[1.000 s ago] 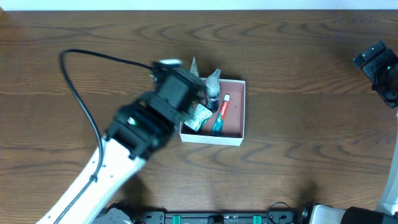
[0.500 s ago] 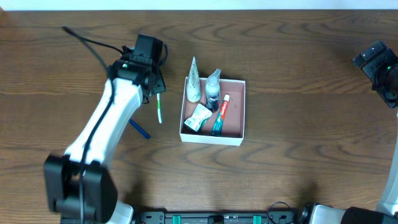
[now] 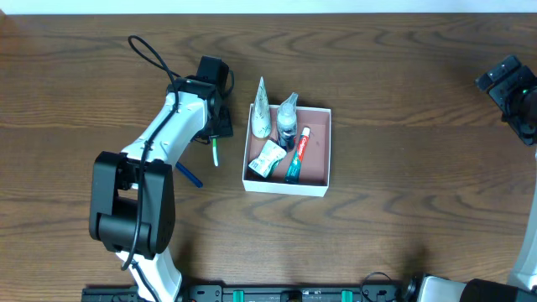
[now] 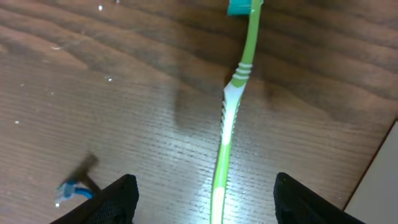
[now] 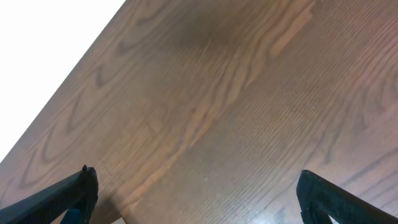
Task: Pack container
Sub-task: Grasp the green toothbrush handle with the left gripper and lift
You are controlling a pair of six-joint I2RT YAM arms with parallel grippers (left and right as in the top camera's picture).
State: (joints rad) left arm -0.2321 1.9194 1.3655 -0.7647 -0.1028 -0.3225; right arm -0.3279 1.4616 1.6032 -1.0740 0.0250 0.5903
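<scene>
The container point(image 3: 286, 186) is a square white-walled box with a reddish floor, standing mid-table. In it lie a toothpaste tube point(image 3: 297, 156), a small packet point(image 3: 267, 158), a little bottle point(image 3: 288, 119) and a white tube point(image 3: 261, 109). Left of the box a green toothbrush point(image 3: 215, 153) lies flat on the wood. My left gripper point(image 3: 219, 129) hovers over its upper end, open. In the left wrist view the toothbrush point(image 4: 230, 118) runs between the two black fingers point(image 4: 115, 202), touching neither. My right gripper point(image 3: 513, 96) stays at the far right, open over bare wood point(image 5: 199, 193).
A blue razor point(image 3: 188, 174) lies left of the toothbrush, also at the lower left of the left wrist view as a blue razor point(image 4: 71, 190). The box's white wall point(image 4: 380, 186) shows at that view's right edge. A black cable point(image 3: 149, 57) loops behind the left arm.
My left arm has swung away from over the box to the left and now hangs above the toothbrush, its jaws wider than a second ago. The right arm has not moved.
</scene>
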